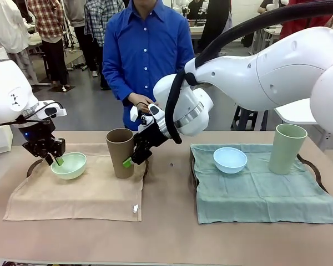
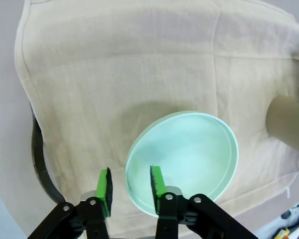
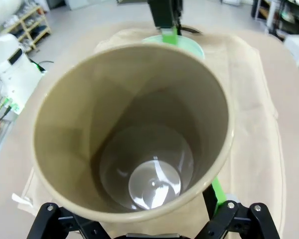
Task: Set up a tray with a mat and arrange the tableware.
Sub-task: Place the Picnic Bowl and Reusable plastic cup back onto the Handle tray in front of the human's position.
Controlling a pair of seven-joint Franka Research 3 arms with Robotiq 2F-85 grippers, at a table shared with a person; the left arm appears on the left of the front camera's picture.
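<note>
The mint green bowl [image 1: 69, 165] [image 2: 189, 154] rests on the beige mat [image 1: 89, 191] over the left tray [image 2: 37, 154]. My left gripper [image 1: 56, 159] [image 2: 130, 185] is open, with the bowl's near rim between its green pads and a gap on either side. The brown tumbler [image 1: 120, 152] [image 3: 134, 129] stands upright on the same mat. My right gripper [image 1: 134, 155] [image 3: 139, 199] straddles it, open, one green pad [image 3: 217, 191] just off its wall. The light blue bowl [image 1: 230, 159] and the pale green tumbler [image 1: 287, 148] sit on the green mat [image 1: 261, 194].
A person in a blue shirt [image 1: 147, 50] stands at the far side, one hand [image 1: 140, 101] near the table edge behind my right wrist. The right tray's handle [image 1: 316, 172] shows past the green mat. Bare table [image 1: 166, 233] lies along the front.
</note>
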